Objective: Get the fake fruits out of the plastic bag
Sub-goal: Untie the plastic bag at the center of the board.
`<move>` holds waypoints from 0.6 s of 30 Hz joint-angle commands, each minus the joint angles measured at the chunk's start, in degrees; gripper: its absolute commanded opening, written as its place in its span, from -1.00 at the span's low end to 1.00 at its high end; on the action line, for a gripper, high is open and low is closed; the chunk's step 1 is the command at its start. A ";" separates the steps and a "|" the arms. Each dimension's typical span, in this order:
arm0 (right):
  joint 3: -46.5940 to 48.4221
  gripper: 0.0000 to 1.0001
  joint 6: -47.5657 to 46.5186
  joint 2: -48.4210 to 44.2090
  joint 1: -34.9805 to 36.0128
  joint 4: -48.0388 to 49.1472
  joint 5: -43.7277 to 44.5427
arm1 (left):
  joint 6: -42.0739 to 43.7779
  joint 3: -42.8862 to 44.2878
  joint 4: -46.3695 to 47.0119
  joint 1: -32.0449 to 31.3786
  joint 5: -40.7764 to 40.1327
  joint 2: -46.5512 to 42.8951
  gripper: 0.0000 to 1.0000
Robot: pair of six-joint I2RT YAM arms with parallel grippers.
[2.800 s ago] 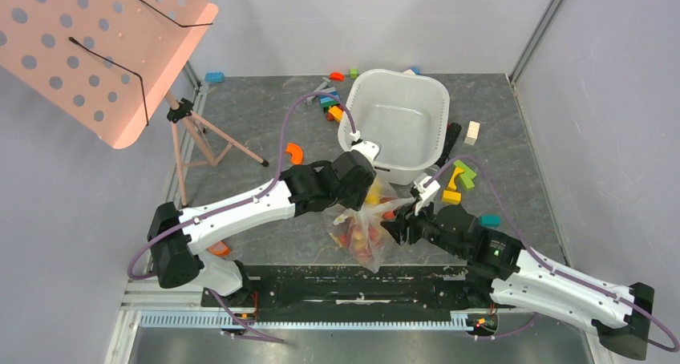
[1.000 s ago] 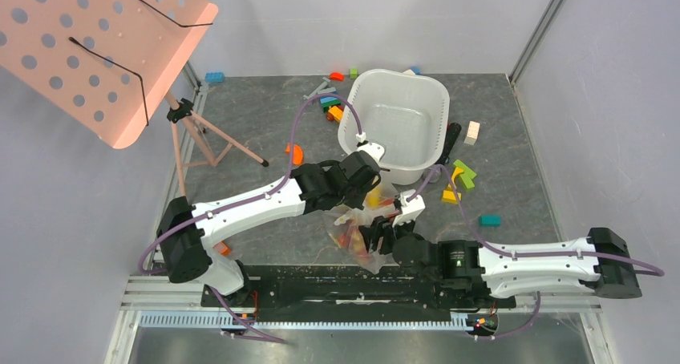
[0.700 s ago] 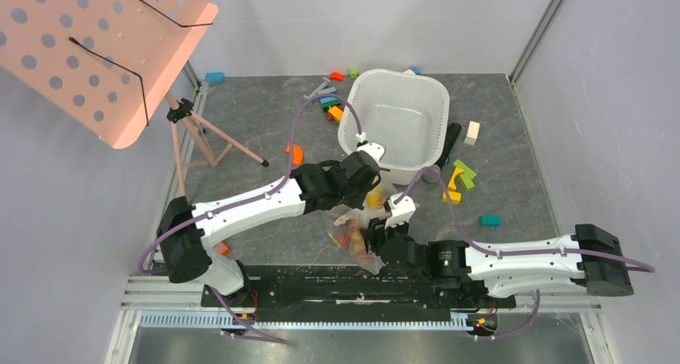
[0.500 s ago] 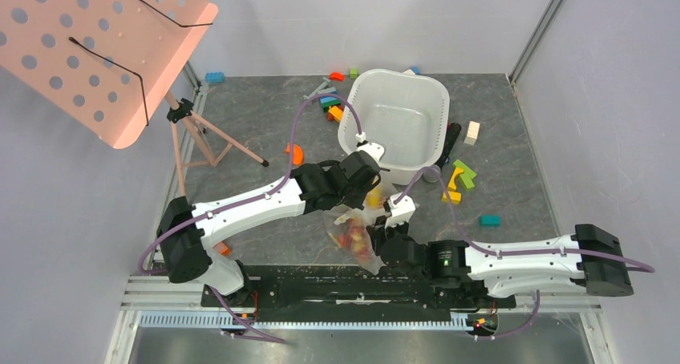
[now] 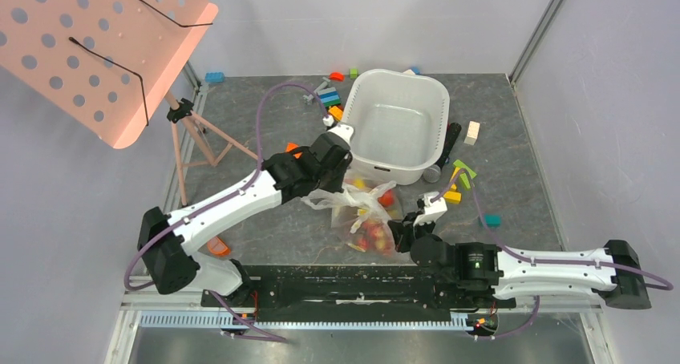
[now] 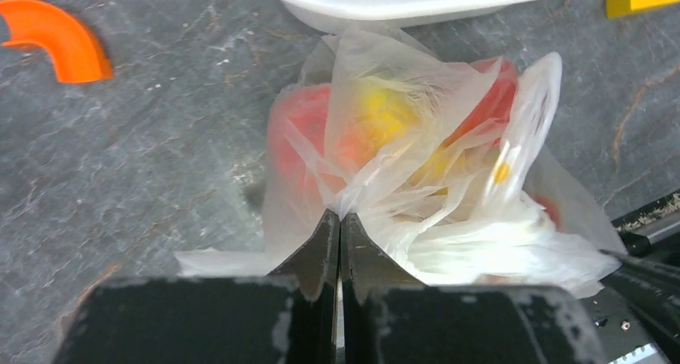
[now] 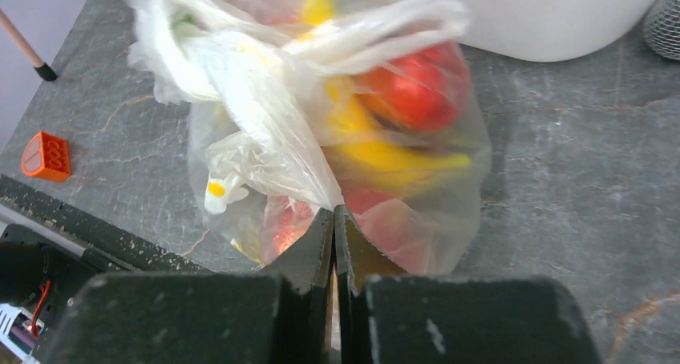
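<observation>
Right tool (image 7: 333, 213) closed onto crinkly plastic bag (image 7: 265, 139).

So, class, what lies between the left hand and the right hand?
The plastic bag of fake fruits, its film pinched by left hand and right hand; the top view shows it.

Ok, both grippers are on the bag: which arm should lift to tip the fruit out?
Right, probably: the right gripper pinches the plastic bag low, beside the fake fruits, while the left gripper holds crumpled film at the far end.
</observation>
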 commanded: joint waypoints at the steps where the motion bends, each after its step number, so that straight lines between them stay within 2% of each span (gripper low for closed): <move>1: -1.46 -1.00 3.94 -3.69 -1.07 -6.63 5.06 | -0.29 -2.16 -1.31 3.95 -1.05 -5.24 -0.96; 11: -1.31 -1.00 17.09 -9.75 -3.47 -23.39 10.76 | -0.69 -7.93 -2.57 7.30 -0.60 -10.50 -0.96; 18: -0.99 -1.00 20.96 -11.71 -4.21 -28.16 11.51 | -1.26 -10.50 -3.49 8.70 -0.68 -13.16 -0.96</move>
